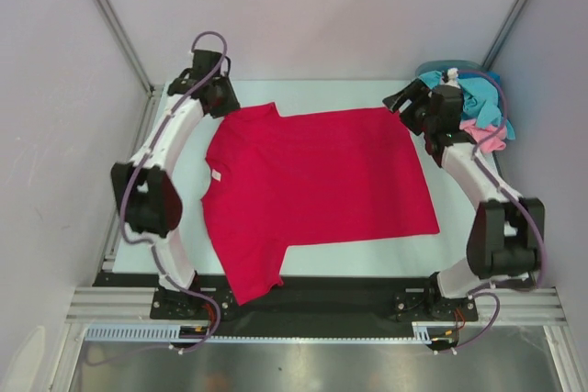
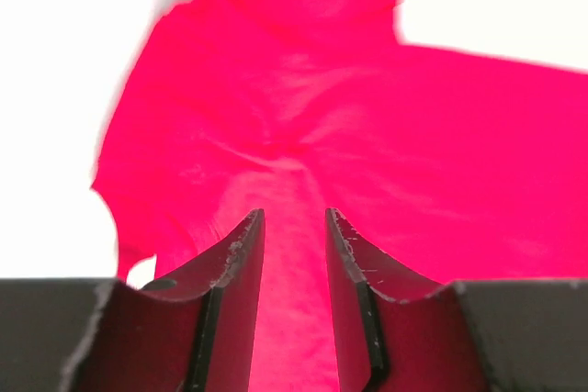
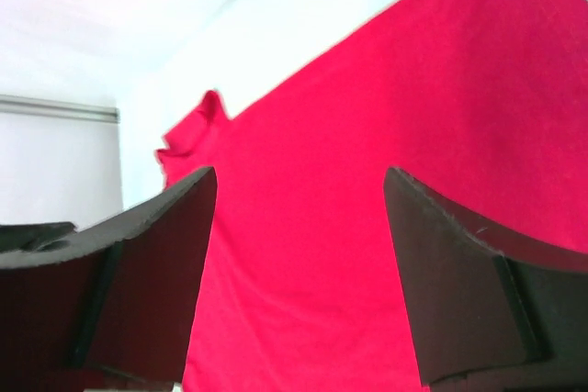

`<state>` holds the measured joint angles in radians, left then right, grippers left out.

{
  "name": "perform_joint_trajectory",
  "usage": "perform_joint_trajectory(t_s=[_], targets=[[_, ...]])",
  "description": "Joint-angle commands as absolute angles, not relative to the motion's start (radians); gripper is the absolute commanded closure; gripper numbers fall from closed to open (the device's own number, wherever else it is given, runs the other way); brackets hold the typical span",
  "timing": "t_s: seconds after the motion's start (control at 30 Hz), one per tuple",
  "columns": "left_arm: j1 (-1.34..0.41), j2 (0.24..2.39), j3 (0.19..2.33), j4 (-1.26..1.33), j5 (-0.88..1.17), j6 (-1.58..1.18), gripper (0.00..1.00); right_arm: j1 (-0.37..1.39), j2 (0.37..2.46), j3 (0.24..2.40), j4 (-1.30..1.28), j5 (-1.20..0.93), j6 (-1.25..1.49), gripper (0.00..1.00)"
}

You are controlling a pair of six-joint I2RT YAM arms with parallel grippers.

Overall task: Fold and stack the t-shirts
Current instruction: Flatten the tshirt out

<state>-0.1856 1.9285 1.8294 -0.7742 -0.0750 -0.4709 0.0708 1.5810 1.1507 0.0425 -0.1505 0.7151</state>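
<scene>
Top external: blue-grey basket holds teal t-shirt and pink t-shirt. Crimson t-shirt lies flat, white neck label unreadable. Right gripper wide, empty; left gripper narrow over the crimson cloth, grip unclear.

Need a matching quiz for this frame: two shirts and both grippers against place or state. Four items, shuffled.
Things:
1. red t-shirt
2. teal t-shirt
3. left gripper
4. right gripper

Place or state:
A. jaws wide apart
B. bunched up at the far right corner
C. spread flat in the middle
D. jaws only narrowly apart

Pairs: 1-C, 2-B, 3-D, 4-A
</scene>
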Motion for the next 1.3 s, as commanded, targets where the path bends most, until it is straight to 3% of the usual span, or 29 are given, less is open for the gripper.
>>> perform_joint_trajectory(t_s=[0.0,0.4,0.57,0.8,0.97,1.27], targets=[[-0.193,1.717,1.697,-0.641,-0.049,-0.514,0.62,0.075,1.397,1.056,0.042,-0.048,0.73,0.21],[-0.262,1.142,0.759,-0.141,0.135,-0.843,0.6,0.054,0.821,0.551,-0.115,-0.034,0.871,0.16],[-0.362,0.953,0.588,-0.084,0.094,-0.891,0.6,0.081,0.504,0.318,-0.182,-0.06,0.927,0.16],[-0.48,0.753,0.388,-0.184,0.003,-0.976,0.61,0.135,0.353,0.287,-0.36,-0.002,0.948,0.16],[-0.594,0.657,0.286,-0.247,-0.098,-1.052,0.61,0.143,0.348,0.278,-0.436,0.037,0.957,0.16],[-0.713,0.604,0.147,-0.227,-0.101,-1.137,0.61,0.143,0.425,0.215,-0.399,0.077,1.002,0.14]])
